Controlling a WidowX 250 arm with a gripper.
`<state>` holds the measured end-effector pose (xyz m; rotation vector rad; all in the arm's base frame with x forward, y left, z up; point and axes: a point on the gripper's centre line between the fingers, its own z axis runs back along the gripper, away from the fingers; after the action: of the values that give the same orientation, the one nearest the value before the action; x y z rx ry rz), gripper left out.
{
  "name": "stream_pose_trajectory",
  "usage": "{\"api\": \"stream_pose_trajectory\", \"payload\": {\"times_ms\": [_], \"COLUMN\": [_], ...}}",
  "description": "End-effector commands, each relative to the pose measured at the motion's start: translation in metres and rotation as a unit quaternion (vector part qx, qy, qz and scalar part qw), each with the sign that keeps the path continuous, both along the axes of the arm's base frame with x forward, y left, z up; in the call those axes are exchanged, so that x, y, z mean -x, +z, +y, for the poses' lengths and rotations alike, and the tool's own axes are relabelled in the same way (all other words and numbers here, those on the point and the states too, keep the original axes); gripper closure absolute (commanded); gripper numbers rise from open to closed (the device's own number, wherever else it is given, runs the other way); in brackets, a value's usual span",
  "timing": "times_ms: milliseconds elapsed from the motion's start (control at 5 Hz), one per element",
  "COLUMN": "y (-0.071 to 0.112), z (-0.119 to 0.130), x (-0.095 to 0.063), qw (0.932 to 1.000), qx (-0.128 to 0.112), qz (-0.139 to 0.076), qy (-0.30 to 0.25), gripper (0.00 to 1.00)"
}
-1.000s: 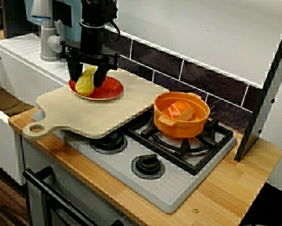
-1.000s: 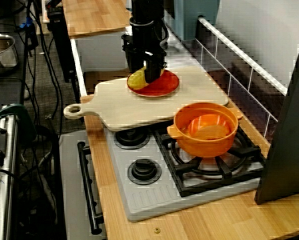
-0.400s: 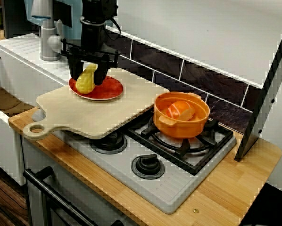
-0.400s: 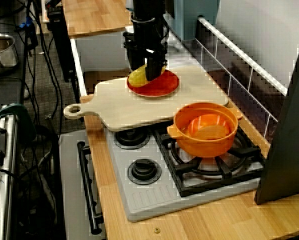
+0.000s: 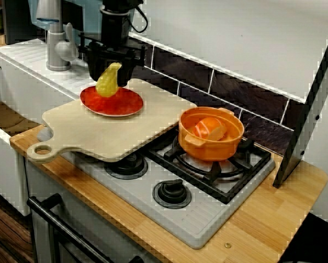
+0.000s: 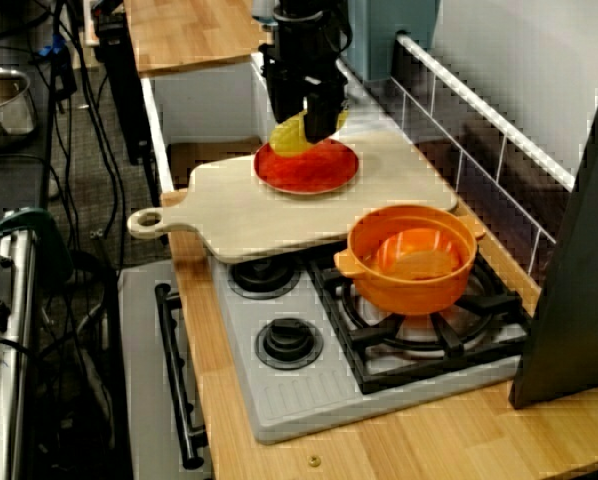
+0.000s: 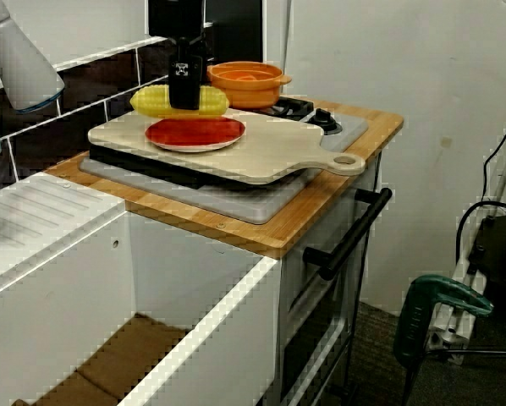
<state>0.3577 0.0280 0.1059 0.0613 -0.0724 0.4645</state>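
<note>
In the front view my gripper (image 5: 110, 74) is shut on a yellow corn cob (image 5: 106, 85) and holds it a little above a red plate (image 5: 120, 103). The plate lies bare on a pale wooden cutting board (image 5: 98, 131) that rests across the stove's left burners. The view from the sink side shows the corn cob (image 7: 151, 101) lying level, with the gripper (image 7: 185, 95) clamped round its middle, clear of the plate (image 7: 194, 133). From the high side view the cob (image 6: 289, 140) hangs over the plate's (image 6: 314, 170) far edge.
An orange pot (image 5: 208, 147) with an orange food piece inside stands on the back right burner, right of the board. A grey faucet (image 5: 57, 49) and a white sink (image 7: 58, 254) are on the left. A dark panel (image 5: 306, 120) leans at the right. A tiled wall runs behind.
The gripper has risen with the corn cob, lifting it off the red plate and slightly toward the wall. Plate, board and pot stayed put.
</note>
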Motion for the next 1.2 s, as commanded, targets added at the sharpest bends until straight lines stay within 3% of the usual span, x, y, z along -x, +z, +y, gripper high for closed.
{"api": "stream_pose_trajectory", "payload": {"times_ms": [0,600,1000], "y": [0.025,0.036,0.038], "z": [-0.008,-0.05,-0.086], "x": [-0.012,-0.026,-0.016], "qw": [0.9993,0.9945,0.9873], "qx": [0.002,-0.008,-0.018], "qz": [-0.029,-0.029,-0.027], "qy": [-0.022,-0.1,-0.156], "gripper": [1.0,1.0,1.0]}}
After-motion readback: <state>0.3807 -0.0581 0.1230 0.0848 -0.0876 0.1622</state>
